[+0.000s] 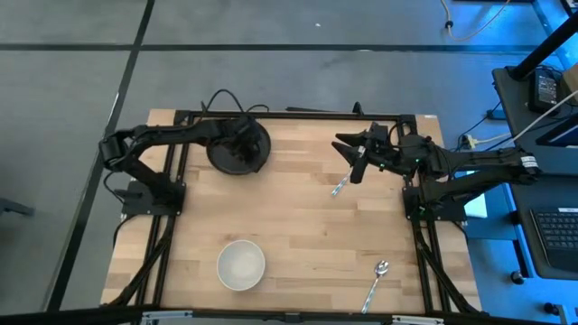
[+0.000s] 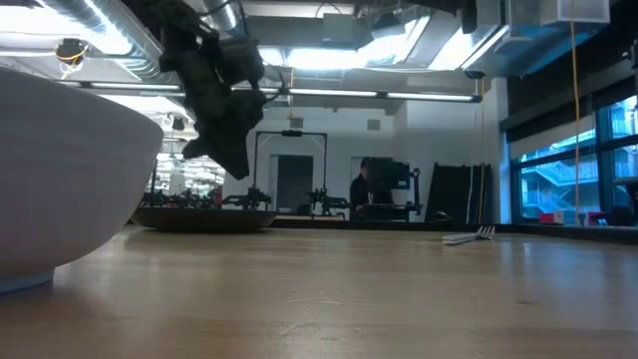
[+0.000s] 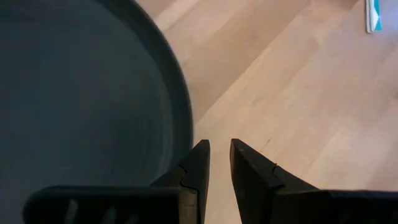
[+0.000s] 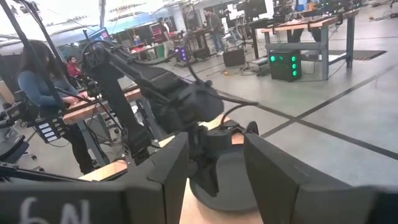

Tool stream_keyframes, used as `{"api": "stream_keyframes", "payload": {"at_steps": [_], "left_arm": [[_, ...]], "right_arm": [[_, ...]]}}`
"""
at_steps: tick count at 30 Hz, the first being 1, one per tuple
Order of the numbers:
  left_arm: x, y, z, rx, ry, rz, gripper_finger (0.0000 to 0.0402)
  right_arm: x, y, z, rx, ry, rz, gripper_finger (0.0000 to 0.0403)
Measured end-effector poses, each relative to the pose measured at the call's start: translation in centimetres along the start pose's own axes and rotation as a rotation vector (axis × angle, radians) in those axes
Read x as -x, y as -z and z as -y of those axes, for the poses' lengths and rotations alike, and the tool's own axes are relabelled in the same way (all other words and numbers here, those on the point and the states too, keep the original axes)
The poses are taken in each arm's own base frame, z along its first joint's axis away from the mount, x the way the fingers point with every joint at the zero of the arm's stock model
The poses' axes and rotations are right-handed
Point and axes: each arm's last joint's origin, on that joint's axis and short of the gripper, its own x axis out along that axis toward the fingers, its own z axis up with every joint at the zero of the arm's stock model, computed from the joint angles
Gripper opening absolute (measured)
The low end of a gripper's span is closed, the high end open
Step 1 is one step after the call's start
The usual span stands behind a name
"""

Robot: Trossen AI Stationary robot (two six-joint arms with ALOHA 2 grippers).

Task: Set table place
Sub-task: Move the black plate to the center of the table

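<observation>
A dark round plate (image 1: 237, 155) lies flat on the wooden table (image 1: 298, 226) at the far left; it also shows in the low view (image 2: 209, 221) and the left wrist view (image 3: 81, 93). My left gripper (image 1: 251, 143) hangs just above the plate's rim (image 3: 184, 118), its fingers (image 3: 198, 163) a narrow gap apart and empty. My right gripper (image 1: 350, 158) is partly open and empty, held level above a silver fork (image 1: 340, 187) that lies on the table. A white bowl (image 1: 241, 264) stands near the front edge. A spoon (image 1: 376, 282) lies at the front right.
A black frame (image 1: 298, 115) edges the table. The bowl looms large at the left of the low view (image 2: 60, 189), and the fork lies far off (image 2: 469, 236). Bare wood lies between the plate, the bowl and the spoon. People stand in the room behind (image 4: 43, 93).
</observation>
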Motion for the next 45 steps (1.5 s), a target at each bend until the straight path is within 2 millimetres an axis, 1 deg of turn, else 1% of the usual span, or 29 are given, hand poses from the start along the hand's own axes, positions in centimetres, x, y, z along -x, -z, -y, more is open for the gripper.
{"api": "stream_keyframes", "payload": {"at_steps": [4, 9, 15, 20, 36, 40, 45], "left_arm": [[-0.6, -0.3, -0.7, -0.022, -0.012, -0.014, 0.0057], [-1.8, -0.4, -0.9, -0.101, -0.019, -0.034, 0.0057], [-4.0, -0.1, -1.2, -0.095, -0.040, -0.105, 0.0057], [-5.1, 0.3, -1.0, -0.107, -0.061, -0.136, 0.0057], [-5.0, 0.2, -0.8, -0.091, -0.084, -0.124, 0.0057], [-4.3, -1.0, -0.3, -0.101, -0.124, -0.071, 0.0057], [-3.1, -3.0, 0.8, -0.140, -0.110, 0.000, 0.0057]], "right_arm": [[0.0, 0.0, 0.0, 0.001, 0.000, 0.000, 0.0156], [0.0, 0.0, 0.0, 0.032, 0.000, 0.000, 0.0156], [0.0, 0.0, 0.0, 0.047, 0.000, 0.000, 0.0156], [0.0, 0.0, 0.0, 0.032, 0.000, -0.001, 0.0156], [0.0, 0.0, 0.0, 0.035, 0.001, -0.001, 0.0156], [0.0, 0.0, 0.0, 0.036, 0.001, -0.001, 0.0156], [0.0, 0.0, 0.0, 0.036, 0.001, -0.002, 0.0156]]}}
